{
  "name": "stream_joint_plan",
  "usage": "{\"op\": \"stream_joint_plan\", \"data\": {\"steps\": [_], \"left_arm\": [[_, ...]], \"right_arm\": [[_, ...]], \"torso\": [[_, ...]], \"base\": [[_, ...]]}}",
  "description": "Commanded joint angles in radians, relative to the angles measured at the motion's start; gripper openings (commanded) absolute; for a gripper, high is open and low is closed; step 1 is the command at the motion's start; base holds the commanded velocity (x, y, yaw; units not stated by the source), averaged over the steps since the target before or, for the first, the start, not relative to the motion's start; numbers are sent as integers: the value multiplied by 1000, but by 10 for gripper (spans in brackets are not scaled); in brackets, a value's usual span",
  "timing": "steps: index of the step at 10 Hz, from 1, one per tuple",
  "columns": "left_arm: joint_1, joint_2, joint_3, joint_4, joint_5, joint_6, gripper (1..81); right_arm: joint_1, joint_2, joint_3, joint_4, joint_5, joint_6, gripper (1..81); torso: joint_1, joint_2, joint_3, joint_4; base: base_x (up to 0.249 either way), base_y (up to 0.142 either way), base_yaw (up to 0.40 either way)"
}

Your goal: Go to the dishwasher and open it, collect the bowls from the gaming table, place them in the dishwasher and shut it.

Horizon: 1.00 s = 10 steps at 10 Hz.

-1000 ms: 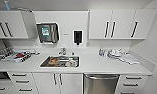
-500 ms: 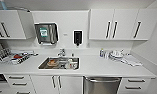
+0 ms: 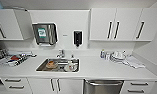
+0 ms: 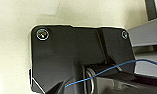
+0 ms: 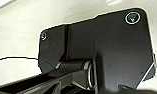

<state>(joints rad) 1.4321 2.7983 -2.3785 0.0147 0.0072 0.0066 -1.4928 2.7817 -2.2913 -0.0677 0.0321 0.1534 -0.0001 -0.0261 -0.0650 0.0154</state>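
**Facing the kitchen wall, dishwasher shut**

Sitting nearest, under the white surface (image 3: 99, 70): brushed stainless-steel dishwasher (image 3: 103, 87), door closed. Holding dishes beyond: steel sink (image 3: 58, 65). Standing farther right: stacked white dishes (image 3: 118, 56). Hanging on the wall: white cabinets (image 3: 124, 24). Hands: cannot tell whether apart or together.

No legible text or labels

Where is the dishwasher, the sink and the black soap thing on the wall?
dishwasher (image 3: 103, 87): head view, on its steel front below the bar handle.
sink (image 3: 41, 67): head view, on its bare metal left wall.
soap dispenser (image 3: 77, 38): head view, on the middle of its black body.
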Motion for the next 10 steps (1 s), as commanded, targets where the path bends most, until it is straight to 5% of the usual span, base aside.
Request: {"op": "stream_joint_plan", "data": {"steps": [1, 10], "left_arm": [[-57, -15, 8, -4, 54, 6, 811], [-55, -15, 7, -4, 54, 6, 811]], "right_arm": [[54, -12, 12, -9, -51, -3, 811], [53, -14, 12, -9, -48, -3, 811]], "torso": [[0, 0, 0, 0], [0, 0, 0, 0]], "base": [[115, 0, 0], [116, 0, 0]]}}
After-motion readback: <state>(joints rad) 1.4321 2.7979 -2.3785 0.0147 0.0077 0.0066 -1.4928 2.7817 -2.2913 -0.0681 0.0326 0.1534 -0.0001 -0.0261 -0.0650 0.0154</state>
